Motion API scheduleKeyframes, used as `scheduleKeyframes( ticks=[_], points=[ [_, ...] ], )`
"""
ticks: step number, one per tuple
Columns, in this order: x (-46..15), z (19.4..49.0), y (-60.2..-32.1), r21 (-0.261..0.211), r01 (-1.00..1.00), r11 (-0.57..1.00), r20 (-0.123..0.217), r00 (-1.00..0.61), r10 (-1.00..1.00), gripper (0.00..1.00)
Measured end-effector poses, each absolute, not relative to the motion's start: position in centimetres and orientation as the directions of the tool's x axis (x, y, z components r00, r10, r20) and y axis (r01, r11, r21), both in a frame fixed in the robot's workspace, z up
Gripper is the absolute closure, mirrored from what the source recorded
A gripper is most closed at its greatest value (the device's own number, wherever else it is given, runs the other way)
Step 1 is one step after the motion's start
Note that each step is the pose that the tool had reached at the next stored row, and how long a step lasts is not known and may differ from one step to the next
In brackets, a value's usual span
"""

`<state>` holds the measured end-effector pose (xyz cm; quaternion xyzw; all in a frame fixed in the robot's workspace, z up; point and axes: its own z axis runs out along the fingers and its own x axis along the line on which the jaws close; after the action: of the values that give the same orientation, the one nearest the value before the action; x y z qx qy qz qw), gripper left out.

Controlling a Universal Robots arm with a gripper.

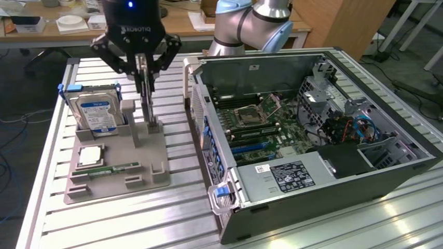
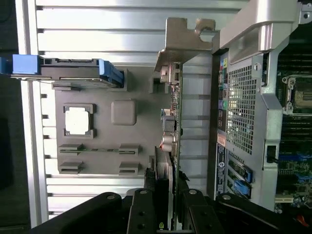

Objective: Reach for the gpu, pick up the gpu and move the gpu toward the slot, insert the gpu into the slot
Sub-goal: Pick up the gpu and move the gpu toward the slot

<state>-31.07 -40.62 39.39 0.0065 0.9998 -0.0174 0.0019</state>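
In the upper left of the exterior view, the black two-fingered gripper (image 1: 144,93) is clamped on the top edge of the thin, dark gpu (image 1: 150,116), which stands upright in a grey plastic holder tray (image 1: 138,166). A bare strip of ribbed aluminium table (image 1: 183,176) separates the tray's edge from the open grey computer case (image 1: 332,181) at centre right. Inside its walls, the long blue slot (image 1: 250,148) lies on the green motherboard (image 1: 277,132).

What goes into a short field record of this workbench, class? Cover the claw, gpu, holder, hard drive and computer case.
claw: shut on the gpu's upper edge
gpu: upright, edge-on, lower end at the grey holder
grey holder: on the slatted table, to the exterior view's left of the case
hard drive: upright in the holder, beside the gpu
computer case: lying open, green motherboard exposed
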Motion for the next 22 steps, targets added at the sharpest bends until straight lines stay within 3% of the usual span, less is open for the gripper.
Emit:
scheduleKeyframes(
  ticks=[7,22],
  points=[
    [-31.1,42.5,-40.6,-0.035,0.013,0.999,-0.004,-1.0,0.013,0.73],
    [-25.3,42.1,-40.6,-0.035,0.013,0.999,-0.004,-1.0,0.013,0.73]
  ],
)
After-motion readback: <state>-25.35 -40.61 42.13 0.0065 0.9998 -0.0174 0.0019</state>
